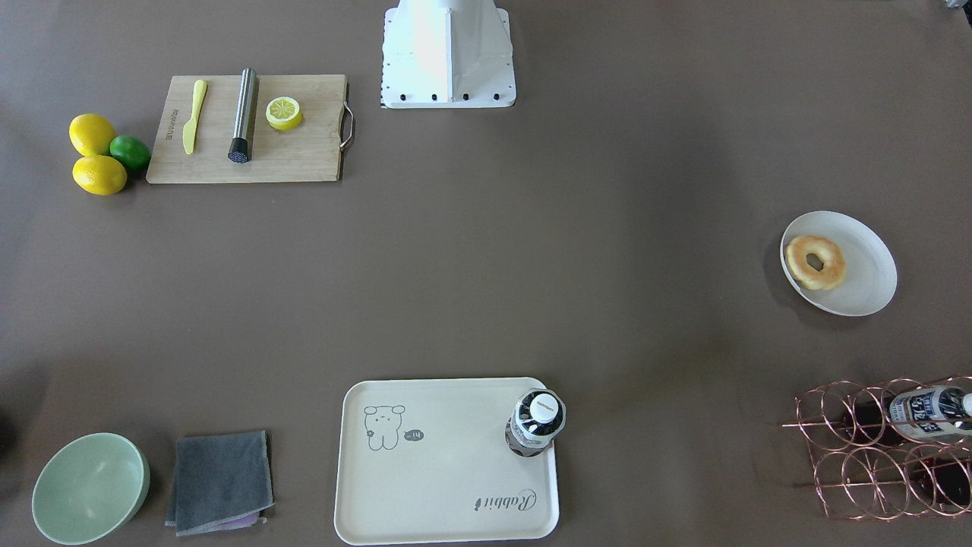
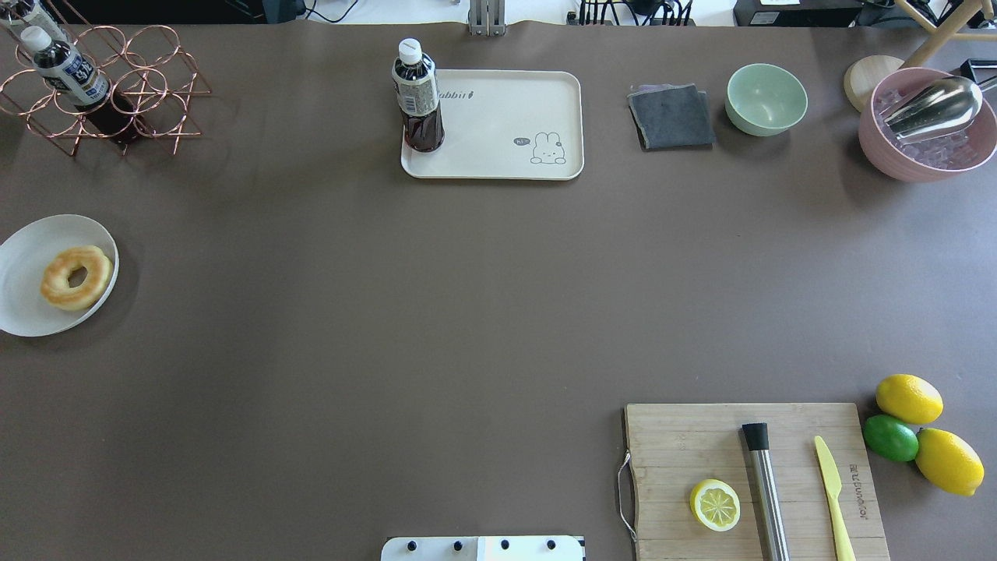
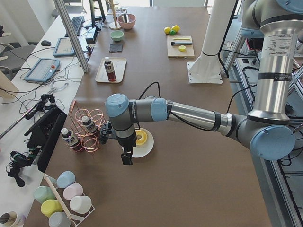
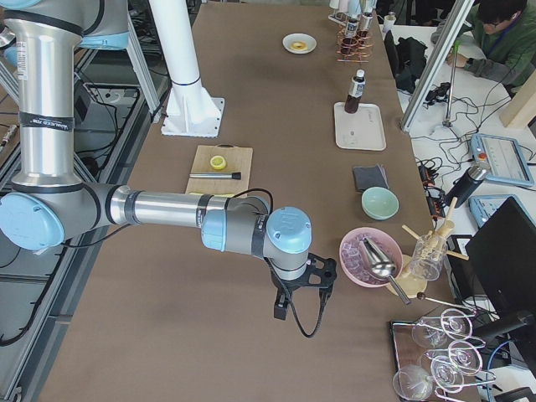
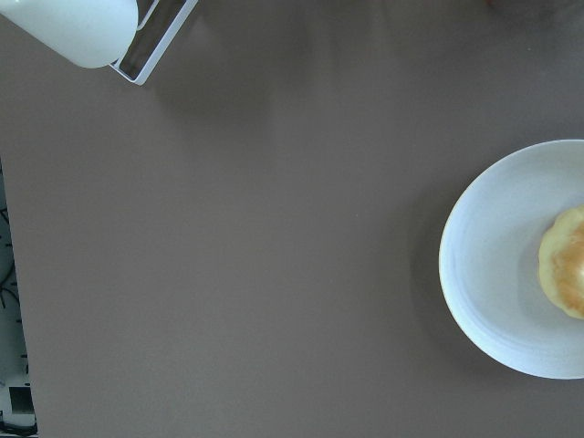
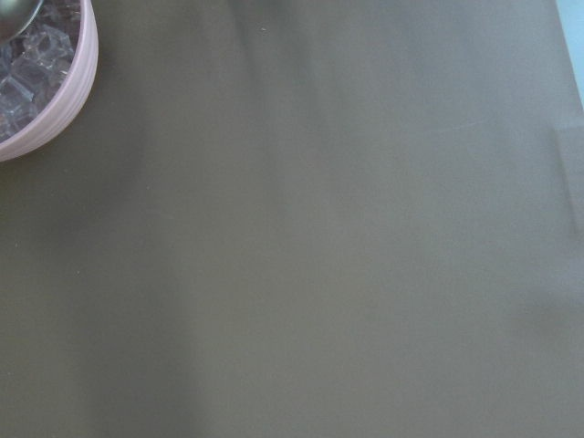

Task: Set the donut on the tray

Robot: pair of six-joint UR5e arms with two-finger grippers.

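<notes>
Overhead exterior shows the golden ring donut point(image 2: 76, 277) on a smooth round plate point(image 2: 27, 238); jaws' state unclear.

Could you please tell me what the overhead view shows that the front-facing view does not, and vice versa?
Only the overhead view shows the pink bowl of ice with a metal scoop and a round wooden disc beside it. Only the front-facing view shows the white post rising from the robot's base. Both show the donut on its white plate, the tray with a bottle standing on it, and the cutting board.
</notes>
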